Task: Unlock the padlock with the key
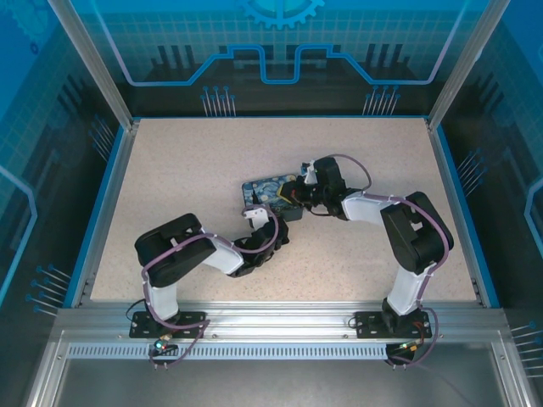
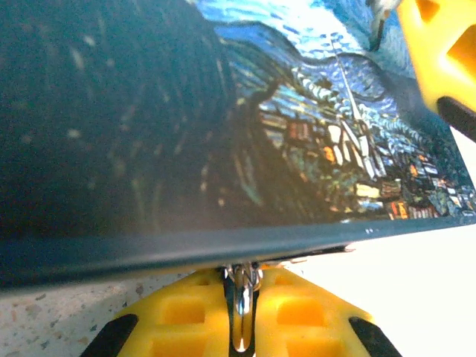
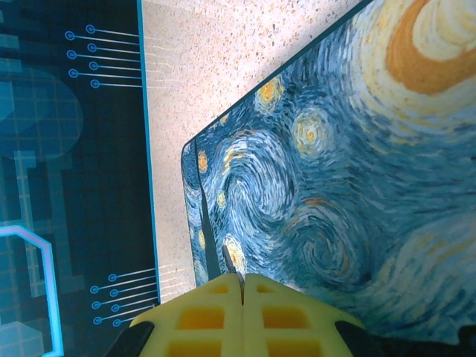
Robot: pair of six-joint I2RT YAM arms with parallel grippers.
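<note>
From above, the Starry Night box lies about midway between the worktop edges. The left gripper is at its near side and the right gripper over its right end. With both so close together, they could knock into each other on any approach.

In the left wrist view, the left gripper's yellow fingers pinch a shiny metal piece, which I take for the padlock, just under the box's near edge. I cannot see the keyhole. A pull here could drag the box, or the slick metal could slip free.

In the right wrist view, the fingers are pressed together on a thin dark sliver, probably the key, held over the box lid, apart from the padlock. So slight a hold may let the key twist, miss the keyhole or drop
</note>
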